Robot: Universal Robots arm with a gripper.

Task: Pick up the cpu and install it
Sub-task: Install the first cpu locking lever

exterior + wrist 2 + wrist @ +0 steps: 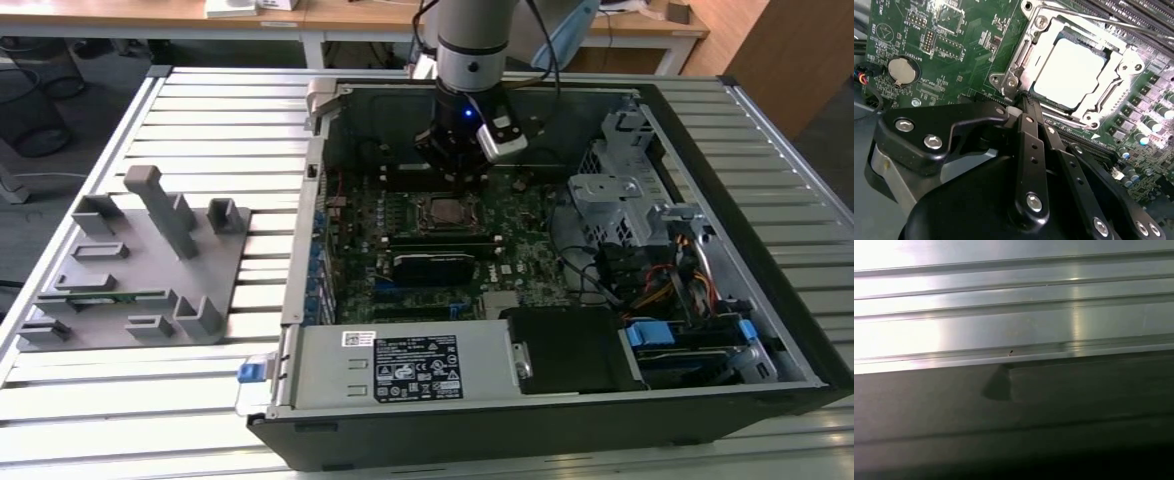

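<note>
Inside the open computer case on the slatted table: one arm, one claw, low over the motherboard.

Seen in the second wrist view as pressed together at the tips – the claw, pinching nothing that can be made out, with the tips at one corner of the socket frame, touching it or just short of it; hard to say which.

Lying flat in that socket, silver top up, framed by the metal bracket on all sides – the cpu. Placed just beyond the fingertips, off to one side of the line of the fingers. In the exterior view, found just under the claw and slightly toward the exterior view's left, the cpu. Square in outline, so no long axis to line up with. Judged as already seated rather than waiting to be lifted.

Counted: one cpu, one socket frame, one coin battery well apart from the socket, one grey holder tray on the table beside the case.
</note>
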